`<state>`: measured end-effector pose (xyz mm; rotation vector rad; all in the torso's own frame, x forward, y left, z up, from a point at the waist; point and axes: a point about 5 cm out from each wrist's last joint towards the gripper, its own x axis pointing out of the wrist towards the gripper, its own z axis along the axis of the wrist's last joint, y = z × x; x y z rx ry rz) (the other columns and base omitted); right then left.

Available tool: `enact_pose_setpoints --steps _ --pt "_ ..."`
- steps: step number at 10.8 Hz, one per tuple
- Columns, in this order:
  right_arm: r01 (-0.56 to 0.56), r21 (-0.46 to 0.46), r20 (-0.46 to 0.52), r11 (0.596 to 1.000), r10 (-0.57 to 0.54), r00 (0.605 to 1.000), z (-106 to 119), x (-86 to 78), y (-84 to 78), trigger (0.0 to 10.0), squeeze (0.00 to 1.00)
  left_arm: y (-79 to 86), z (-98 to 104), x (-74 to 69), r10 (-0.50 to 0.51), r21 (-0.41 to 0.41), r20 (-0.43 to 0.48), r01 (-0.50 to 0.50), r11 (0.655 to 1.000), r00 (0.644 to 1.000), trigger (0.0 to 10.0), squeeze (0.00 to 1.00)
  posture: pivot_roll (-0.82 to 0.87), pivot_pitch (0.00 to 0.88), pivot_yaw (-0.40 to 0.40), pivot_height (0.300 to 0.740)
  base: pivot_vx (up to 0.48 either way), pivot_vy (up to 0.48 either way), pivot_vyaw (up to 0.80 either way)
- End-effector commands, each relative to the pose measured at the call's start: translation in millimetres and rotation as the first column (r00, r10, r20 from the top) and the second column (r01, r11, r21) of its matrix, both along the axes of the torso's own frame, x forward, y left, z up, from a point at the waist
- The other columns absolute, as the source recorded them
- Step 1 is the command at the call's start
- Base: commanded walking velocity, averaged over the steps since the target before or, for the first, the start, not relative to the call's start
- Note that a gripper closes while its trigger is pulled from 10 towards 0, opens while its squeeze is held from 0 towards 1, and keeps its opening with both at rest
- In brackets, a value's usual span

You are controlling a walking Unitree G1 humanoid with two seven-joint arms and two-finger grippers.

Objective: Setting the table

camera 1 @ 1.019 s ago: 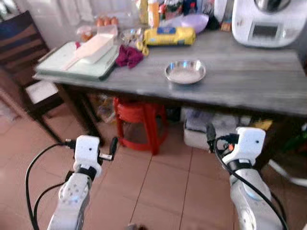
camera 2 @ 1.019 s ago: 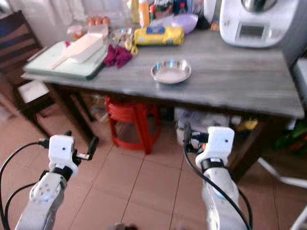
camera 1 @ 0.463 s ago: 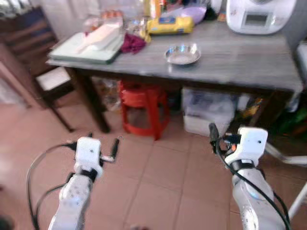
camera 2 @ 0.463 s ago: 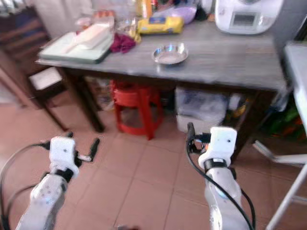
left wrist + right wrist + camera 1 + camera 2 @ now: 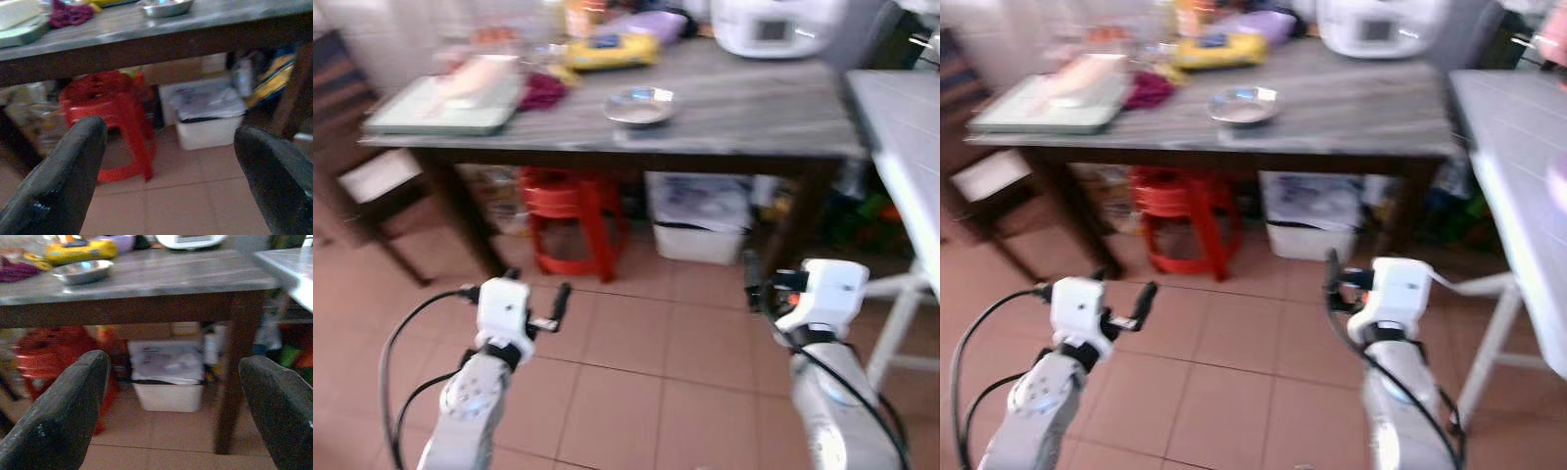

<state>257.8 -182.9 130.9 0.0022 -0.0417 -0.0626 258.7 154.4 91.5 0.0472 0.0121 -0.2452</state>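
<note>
Head views are somewhat blurred. I see a grey wooden table (image 5: 773,108) ahead, with a steel bowl (image 5: 639,106) sitting near its front edge, about mid-length. Behind the bowl lies a yellow packet (image 5: 602,52); to its left a magenta cloth (image 5: 542,91) and a pale green tray (image 5: 440,110) with a cream-coloured item on it that I cannot identify. A white appliance (image 5: 773,23) stands at the back right of the table. Under the table: a red stool (image 5: 566,211) and, just beside it to the right, a white bin (image 5: 700,217). A second, pale table (image 5: 1518,147) runs along the right side. A dark chair (image 5: 357,157) stands at far left. Both arms are held at about table height over the tiled floor (image 5: 636,372), well short of the table. Left gripper (image 5: 166,181): fingers spread apart, holding nothing. Right gripper (image 5: 171,416): fingers likewise spread, holding nothing; both point toward the space under the table.
</note>
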Motion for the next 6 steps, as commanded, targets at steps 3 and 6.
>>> enact_pose_setpoints --steps 3,6 --pt "-0.011 -0.044 0.128 0.999 0.016 0.992 26.6 -1.8 6.6 10.0 0.0 -0.6 26.6 1.8 0.051 -0.061 0.107 -0.044 0.997 0.993 10.0 0.0 -0.07 0.106 0.095 0.74 0.0 0.0 0.0" --pt "-0.015 -0.083 0.171 0.996 0.029 0.985 37.0 -1.8 8.8 10.0 0.0 -2.1 30.3 4.4 0.06 -0.047 0.136 -0.054 0.997 0.989 10.0 0.0 -0.08 0.1 0.091 0.74 0.0 0.0 0.0"
